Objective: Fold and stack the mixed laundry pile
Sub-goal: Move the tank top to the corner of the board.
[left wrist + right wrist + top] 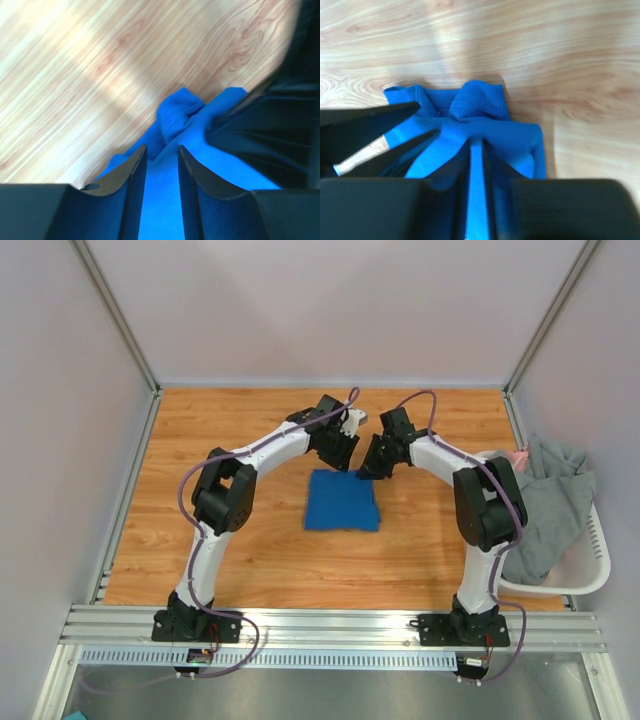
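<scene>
Right wrist: R gripper (476,146) opens over blue garment (480,107); L gripper (161,150) narrow, hold unclear.

The blue cloth (485,132) is a soft knit, finely ribbed and matt; the table (250,560) under it is wood-grain board, smooth with a mild sheen (light smears across it); my left fingers (125,200) look like dark smooth plastic, faintly glossy; the grey garment (555,510) is limp matt cloth; the basket (592,578) is white plastic; the front rail (330,625) is dull metal.
</scene>
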Tool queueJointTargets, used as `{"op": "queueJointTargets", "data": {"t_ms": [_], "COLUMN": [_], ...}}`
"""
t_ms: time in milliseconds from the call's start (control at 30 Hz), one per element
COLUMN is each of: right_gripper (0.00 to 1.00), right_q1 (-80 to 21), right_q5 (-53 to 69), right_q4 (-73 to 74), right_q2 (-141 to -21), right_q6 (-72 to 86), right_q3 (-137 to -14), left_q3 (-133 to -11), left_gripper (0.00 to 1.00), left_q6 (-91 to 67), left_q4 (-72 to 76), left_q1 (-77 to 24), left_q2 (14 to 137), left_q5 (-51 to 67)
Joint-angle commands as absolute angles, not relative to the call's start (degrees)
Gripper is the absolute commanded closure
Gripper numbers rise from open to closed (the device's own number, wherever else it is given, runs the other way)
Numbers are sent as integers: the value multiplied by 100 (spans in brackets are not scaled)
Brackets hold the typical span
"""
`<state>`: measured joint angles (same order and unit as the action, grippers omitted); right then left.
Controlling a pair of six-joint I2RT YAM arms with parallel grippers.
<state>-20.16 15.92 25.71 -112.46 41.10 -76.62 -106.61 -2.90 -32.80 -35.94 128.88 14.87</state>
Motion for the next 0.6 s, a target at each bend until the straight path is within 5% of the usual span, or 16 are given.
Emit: {"op": "queueJointTargets", "data": {"t_ms": [0,133,433,567], "right_gripper": [79,60,52,58], "right_q1": [-1986,-1995,-2153,-2162], "right_q5": [1169,958,1186,1266], "right_q4": [2943,3225,3147,2804], "right_q2": [-10487,-9810,-9377,-9588], "right_q6": [3762,3630,3630,3735], "right_q3": [-7893,-7340,-6048,-5836], "left_q3": [-11048,-10478,-8159,-7788], "left_gripper": [60,55,44,41], "left_q6": [-167,-307,-746,-1072], "left_q4": [-3699,-3850,-3578,-3226], "left_q1": [-3568,-3455,-3261,-3094], "left_q2": [12218,11498,10248,10309], "left_q5": [1292,1205,932,1300]}}
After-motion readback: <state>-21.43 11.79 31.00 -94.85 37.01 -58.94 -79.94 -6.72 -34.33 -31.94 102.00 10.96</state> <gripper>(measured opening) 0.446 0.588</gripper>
